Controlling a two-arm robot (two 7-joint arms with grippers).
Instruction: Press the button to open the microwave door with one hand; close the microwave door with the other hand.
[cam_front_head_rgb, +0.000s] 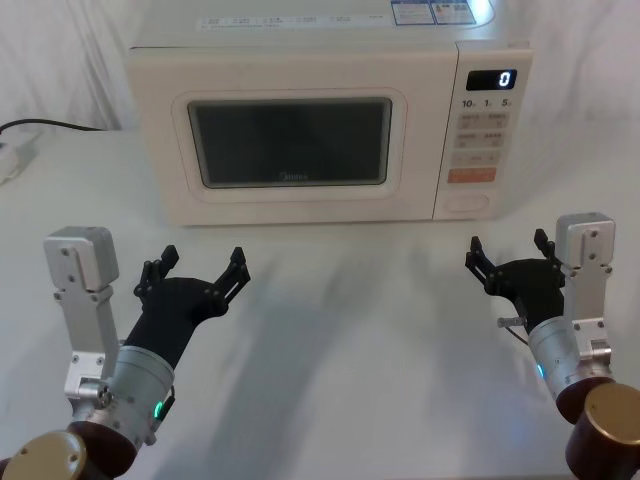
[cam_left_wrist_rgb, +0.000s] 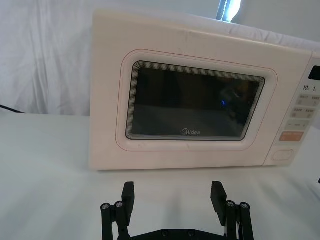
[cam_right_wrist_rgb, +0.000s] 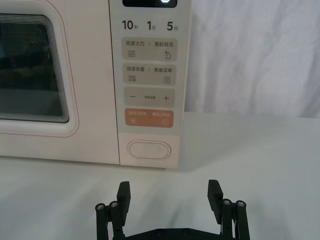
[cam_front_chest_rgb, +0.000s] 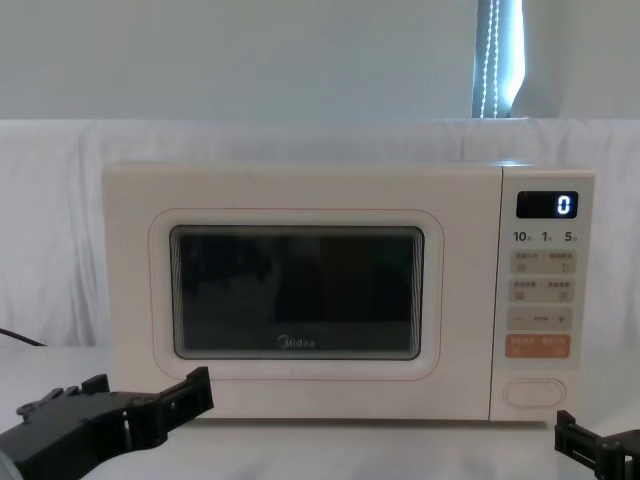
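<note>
Left gripper (cam_front_head_rgb: 197, 272): jaws apart, empty, over table's (cam_front_head_rgb: 340, 330) near left part, facing door (cam_front_head_rgb: 290, 143). Right gripper (cam_front_head_rgb: 510, 258): jaws apart, empty, over near right part, facing button (cam_right_wrist_rgb: 148, 149), well apart from it. Microwave (cam_front_chest_rgb: 350, 290) stands toward table's far edge, door shut, display (cam_front_head_rgb: 491, 79) reads 0. Button at panel's bottom, under orange key (cam_right_wrist_rgb: 149, 119). Table white, bare in front. Black cable (cam_front_head_rgb: 50, 125) at far left edge. White cloth (cam_front_chest_rgb: 60, 240) hangs behind.
</note>
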